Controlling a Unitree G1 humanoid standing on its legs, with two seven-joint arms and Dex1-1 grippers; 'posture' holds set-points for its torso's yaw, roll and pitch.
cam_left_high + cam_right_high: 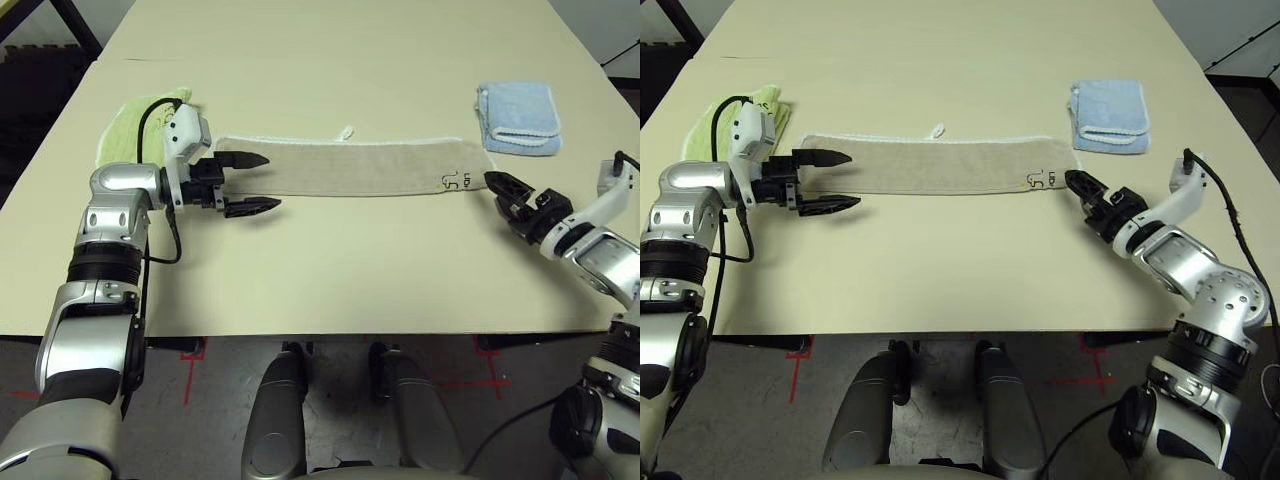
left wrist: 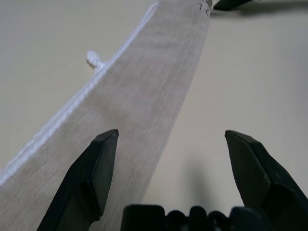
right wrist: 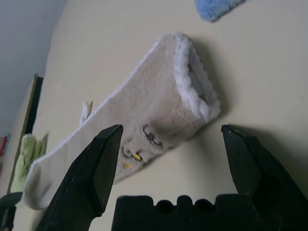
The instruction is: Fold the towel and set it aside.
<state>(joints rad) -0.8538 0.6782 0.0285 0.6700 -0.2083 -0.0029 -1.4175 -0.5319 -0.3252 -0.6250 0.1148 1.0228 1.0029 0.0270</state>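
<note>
A long beige terry cloth towel with white edging (image 1: 350, 167) lies folded lengthwise across the cream table (image 1: 330, 270). The left gripper (image 1: 248, 183) and right gripper (image 1: 497, 187) sit spread wide at its opposite ends, holding nothing.

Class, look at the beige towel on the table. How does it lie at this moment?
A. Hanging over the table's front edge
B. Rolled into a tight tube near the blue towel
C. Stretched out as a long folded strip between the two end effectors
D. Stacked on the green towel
C: the beige towel lies flat as a long strip, with the open left end effector at one end and the open right end effector at the other.
</note>
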